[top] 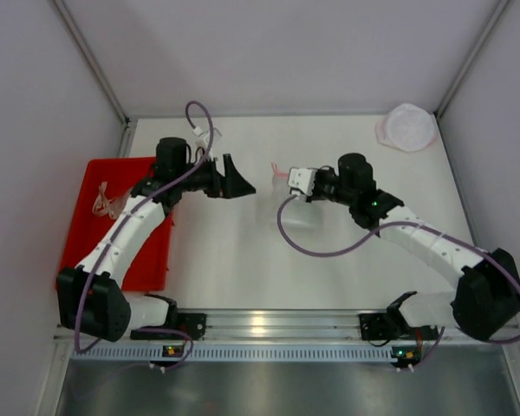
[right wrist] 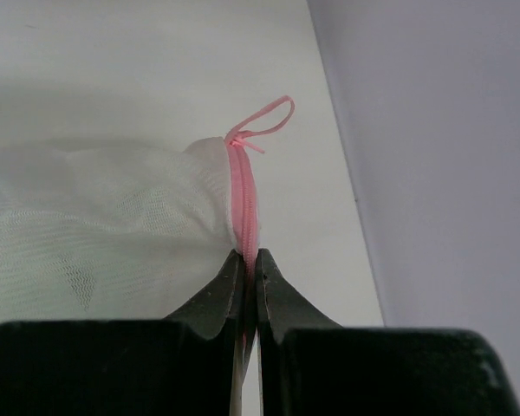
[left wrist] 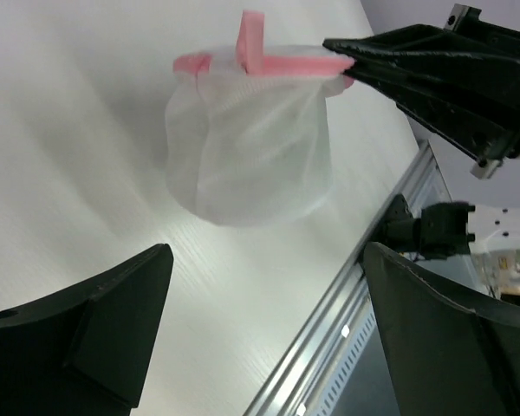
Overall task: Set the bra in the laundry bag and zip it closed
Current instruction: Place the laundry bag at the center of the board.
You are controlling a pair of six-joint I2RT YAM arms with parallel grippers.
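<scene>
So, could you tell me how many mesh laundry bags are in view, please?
2. The held bag is mid-table, pinched at its zip edge by the right claw; the spare bag lies in the far right corner. Others may be hidden.

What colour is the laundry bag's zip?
Pink. The zip on the white laundry bag shows best in the right wrist view.

No legible text or labels anywhere

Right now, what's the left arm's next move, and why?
Probably draw the left gripper back toward the red tray. It is open, facing the mesh bag that the right gripper pinches by its zipper edge; the bra lies on the red tray.
</scene>
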